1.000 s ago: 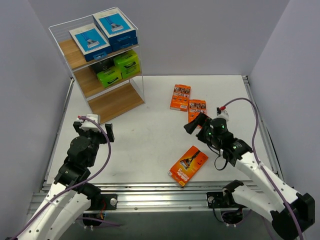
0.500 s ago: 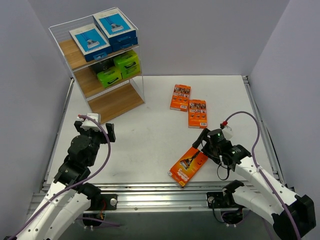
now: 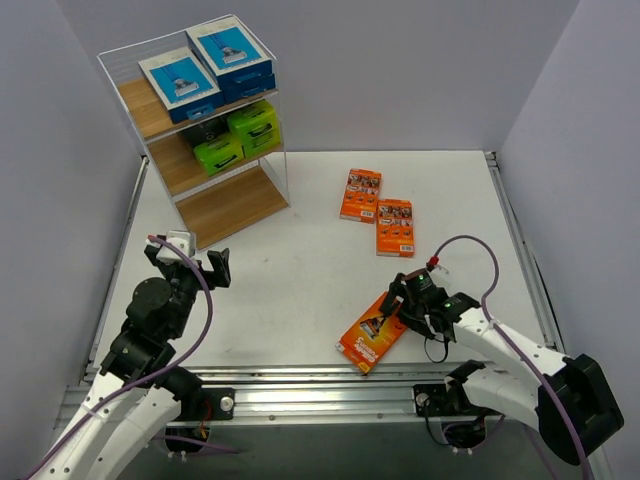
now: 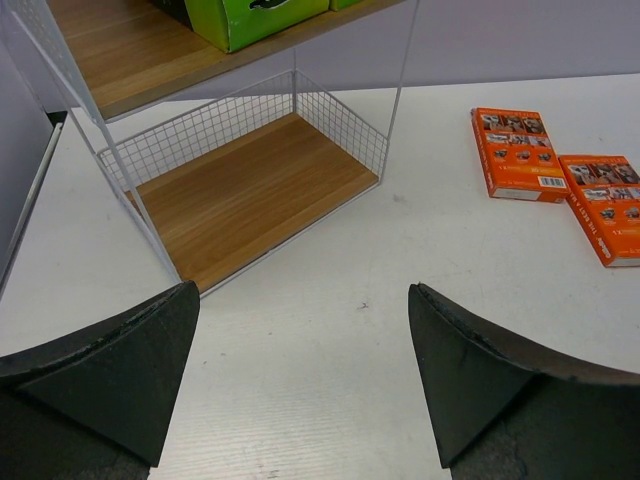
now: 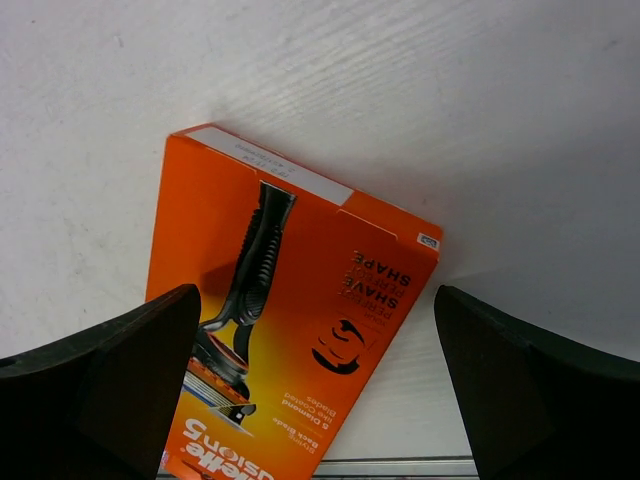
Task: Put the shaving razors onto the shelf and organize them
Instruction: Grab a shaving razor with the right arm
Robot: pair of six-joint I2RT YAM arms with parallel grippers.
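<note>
Bright, even light; soft shadows; sharp focus

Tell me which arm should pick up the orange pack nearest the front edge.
Right. The right claw, open, hangs just above the orange pack. The left claw, open too, faces the shelf, well away from that pack.

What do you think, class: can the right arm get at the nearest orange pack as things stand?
Probably yes: the right gripper hangs open just above the near orange pack, which lies flat on the table with nothing else over it.
</note>
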